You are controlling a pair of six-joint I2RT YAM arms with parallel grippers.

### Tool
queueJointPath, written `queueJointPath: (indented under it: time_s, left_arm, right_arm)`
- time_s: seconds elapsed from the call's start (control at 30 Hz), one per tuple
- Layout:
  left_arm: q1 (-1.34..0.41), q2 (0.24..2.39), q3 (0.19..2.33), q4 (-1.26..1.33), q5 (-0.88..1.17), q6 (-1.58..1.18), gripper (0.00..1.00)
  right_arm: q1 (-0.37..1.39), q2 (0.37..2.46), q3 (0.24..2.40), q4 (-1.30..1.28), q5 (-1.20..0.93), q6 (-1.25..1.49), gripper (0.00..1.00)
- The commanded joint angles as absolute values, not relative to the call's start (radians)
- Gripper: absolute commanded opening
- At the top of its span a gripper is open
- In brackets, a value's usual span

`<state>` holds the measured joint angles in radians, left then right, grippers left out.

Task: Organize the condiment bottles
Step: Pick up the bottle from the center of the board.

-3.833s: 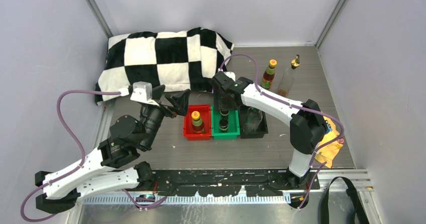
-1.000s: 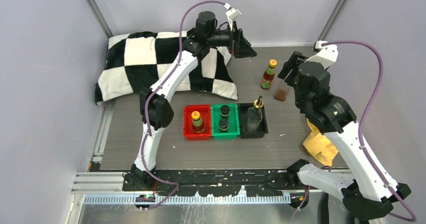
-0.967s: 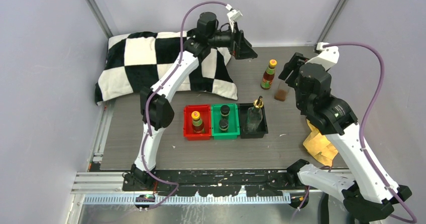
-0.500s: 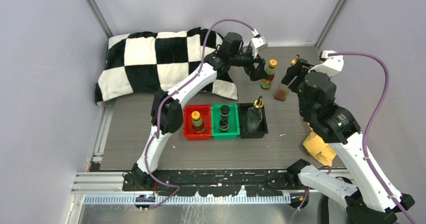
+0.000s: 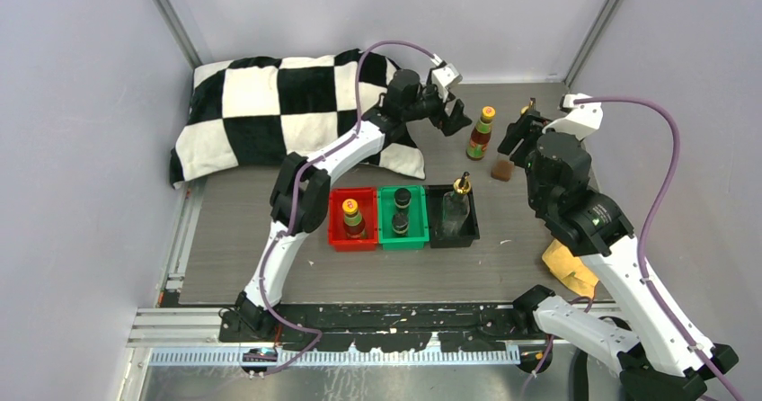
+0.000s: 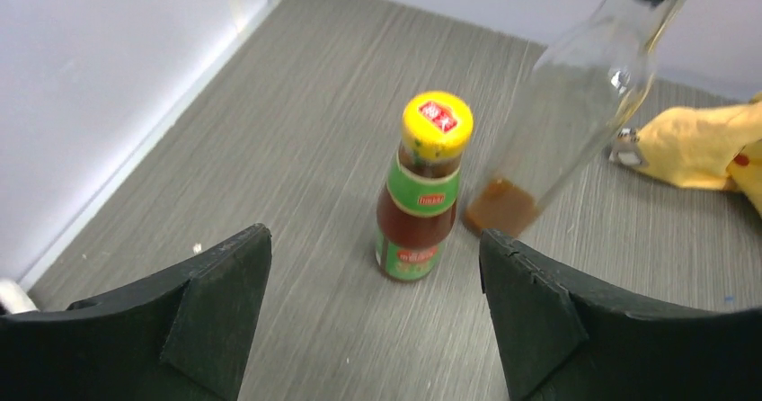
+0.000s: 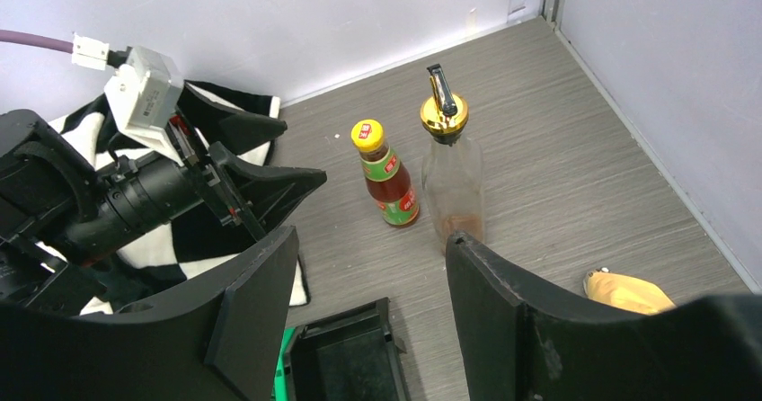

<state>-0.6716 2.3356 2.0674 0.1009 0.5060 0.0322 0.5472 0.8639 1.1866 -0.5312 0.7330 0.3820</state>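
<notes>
A reddish-brown bottle [image 5: 482,133] with an orange-yellow cap stands at the far right beside a tall clear glass bottle [image 5: 505,164] with a gold pourer. My left gripper [image 5: 454,118] is open and empty just left of the reddish bottle [image 6: 422,194], which stands ahead of its fingers; the left gripper [image 6: 373,239] does not touch it. My right gripper [image 5: 519,138] is open and empty, raised above both bottles [image 7: 388,176], with the glass bottle [image 7: 452,176] partly hidden in the top view. Another reddish bottle [image 5: 350,214], two dark bottles [image 5: 401,212] and a glass bottle [image 5: 458,205] stand in trays.
A red tray [image 5: 334,232], a green tray [image 5: 385,239] and a black tray [image 5: 454,239] sit in a row mid-table. A checkered cloth [image 5: 279,104] lies at the back left. A yellow rag [image 5: 569,266] lies at the right. Walls close in behind and on the right.
My left arm has swung from left of the trays down to the reddish bottle's left side. My right arm has risen from the trays and moved right, to above the glass bottle.
</notes>
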Motion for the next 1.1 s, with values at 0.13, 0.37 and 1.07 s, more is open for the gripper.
queueJointPath:
  time_s: [0.13, 0.37, 1.07]
  left_arm:
    - [-0.682, 2.371, 2.127, 0.292, 0.608, -0.077, 0.85]
    - [-0.687, 2.396, 2.148, 0.309, 0.675, -0.112, 0.84]
    - [-0.706, 2.505, 2.247, 0.359, 0.675, -0.151, 0.83]
  right_arm:
    - [0.545, 0.863, 1.175, -0.436, 0.76, 0.342, 0.67]
    - [0.546, 0.851, 1.181, -0.406, 0.776, 0.32, 0.67]
    - [0.545, 0.873, 1.189, -0.347, 0.776, 0.276, 0.67]
